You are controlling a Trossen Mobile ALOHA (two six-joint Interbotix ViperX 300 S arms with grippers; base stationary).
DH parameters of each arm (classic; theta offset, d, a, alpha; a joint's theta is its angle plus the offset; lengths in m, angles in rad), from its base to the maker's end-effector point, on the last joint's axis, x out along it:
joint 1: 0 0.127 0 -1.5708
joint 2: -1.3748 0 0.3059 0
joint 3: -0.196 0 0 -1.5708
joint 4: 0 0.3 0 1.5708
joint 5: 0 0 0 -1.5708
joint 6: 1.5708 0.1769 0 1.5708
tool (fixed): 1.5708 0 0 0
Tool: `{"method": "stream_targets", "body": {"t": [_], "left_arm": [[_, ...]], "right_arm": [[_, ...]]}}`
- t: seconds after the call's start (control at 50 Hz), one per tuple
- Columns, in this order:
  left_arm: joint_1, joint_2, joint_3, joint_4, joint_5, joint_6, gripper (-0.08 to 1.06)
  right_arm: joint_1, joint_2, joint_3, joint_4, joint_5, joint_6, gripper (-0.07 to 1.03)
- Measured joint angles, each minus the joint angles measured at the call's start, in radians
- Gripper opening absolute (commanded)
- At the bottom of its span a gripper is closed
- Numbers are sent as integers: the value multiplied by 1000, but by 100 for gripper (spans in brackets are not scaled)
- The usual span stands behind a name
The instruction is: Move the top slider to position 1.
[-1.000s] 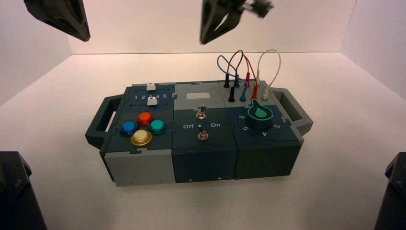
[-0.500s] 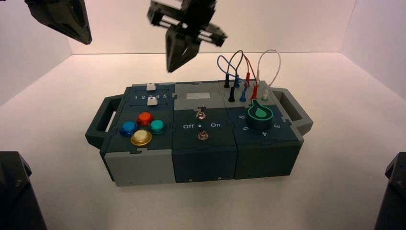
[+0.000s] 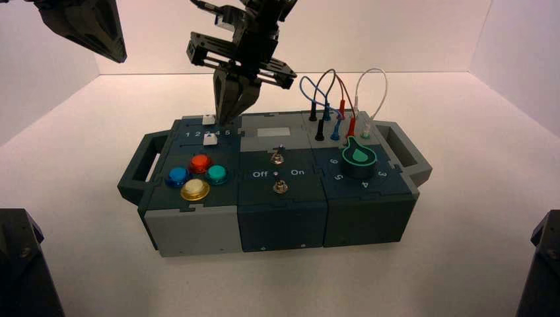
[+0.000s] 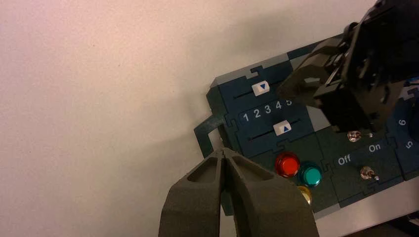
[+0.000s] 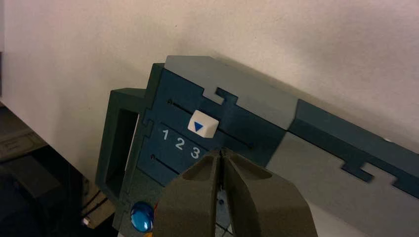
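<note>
Right wrist view: the blocky white top slider (image 5: 203, 124) with blue triangle is sitting near the box's (image 5: 232, 74) far-left corner; the closed black right gripper (image 5: 222, 152) is hovering, seemingly empty.

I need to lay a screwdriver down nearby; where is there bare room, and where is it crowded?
Bare table shows beyond the left handle and in front of the box. Crowded: the slider panel's top corner, where the right gripper hovers beside the top slider, and the back right, full of wires.
</note>
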Motion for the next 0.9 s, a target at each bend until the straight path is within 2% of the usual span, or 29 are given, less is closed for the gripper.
{"method": "stream_targets", "body": {"t": [0.9], "left_arm": [[0,0,0,2,-2,9,-3]], "right_arm": [[-3,57,-78,3,21,-3,-2]]}}
